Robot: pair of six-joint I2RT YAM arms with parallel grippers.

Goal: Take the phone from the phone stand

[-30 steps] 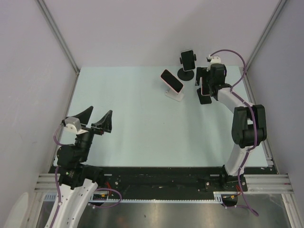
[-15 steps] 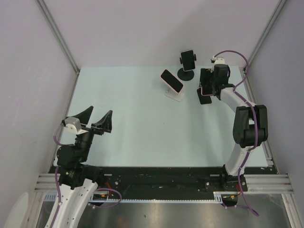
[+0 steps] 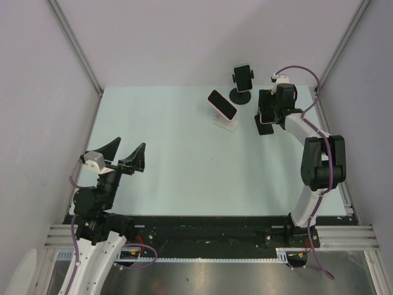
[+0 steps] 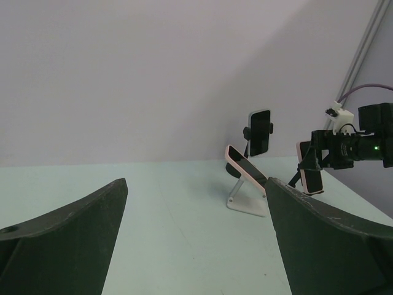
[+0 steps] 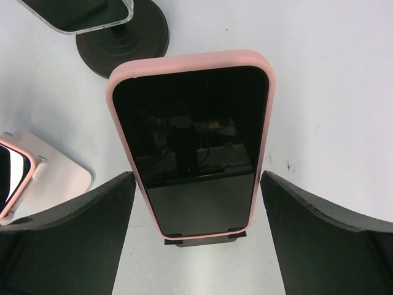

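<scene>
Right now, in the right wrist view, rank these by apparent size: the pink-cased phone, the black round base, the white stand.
1. Pink-cased phone: largest, though nearest the camera.
2-3. Black round base and white stand: look alike, both partly cut off, so unranked.

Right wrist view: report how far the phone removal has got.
Done: the approach. The right gripper brackets the pink-cased phone, a finger on each side. In hand: the grasp; the jaws stand open, with gaps to the case. Left: closing, then lifting the phone off the black stand, whose lip holds its bottom edge. The left gripper hangs open, far away.
</scene>
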